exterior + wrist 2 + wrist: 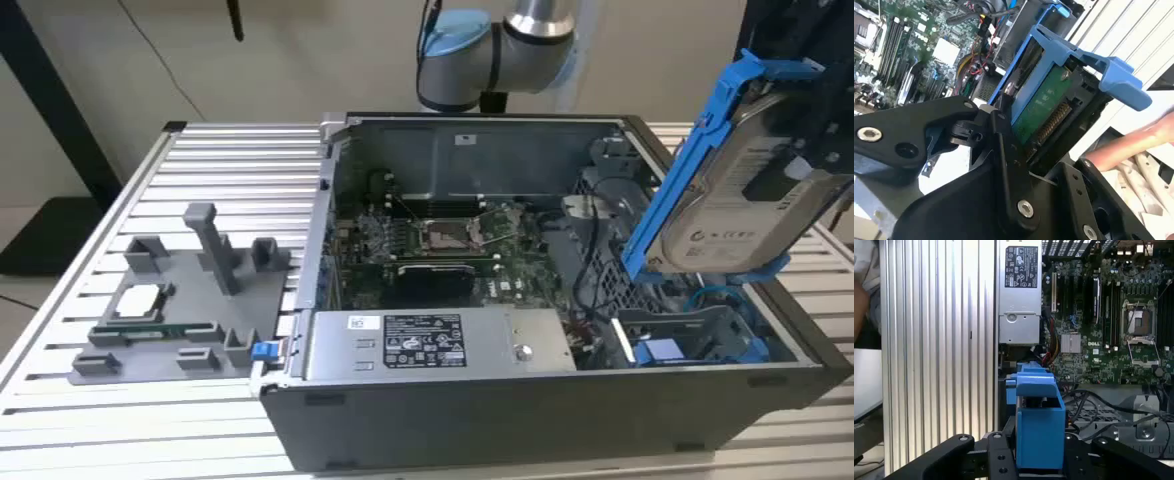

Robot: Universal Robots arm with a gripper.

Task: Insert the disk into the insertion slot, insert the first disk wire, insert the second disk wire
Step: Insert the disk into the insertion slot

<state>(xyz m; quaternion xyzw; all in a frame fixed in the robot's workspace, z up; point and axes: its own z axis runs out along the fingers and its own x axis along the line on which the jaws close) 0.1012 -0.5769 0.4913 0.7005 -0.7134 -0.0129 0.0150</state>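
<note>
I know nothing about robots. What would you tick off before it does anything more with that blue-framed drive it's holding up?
1. Grip on the disk: ok. The gripper is shut on it.
2. Open case: ok. The inside is in plain sight.
3. Disk lined up with the slot: not ok. It hangs tilted above the case.
4. Slot free of wires: cannot tell. Dark ones run beside it.
5. People clear: not ok. A person's arm is in view just past the table's edge.
</note>
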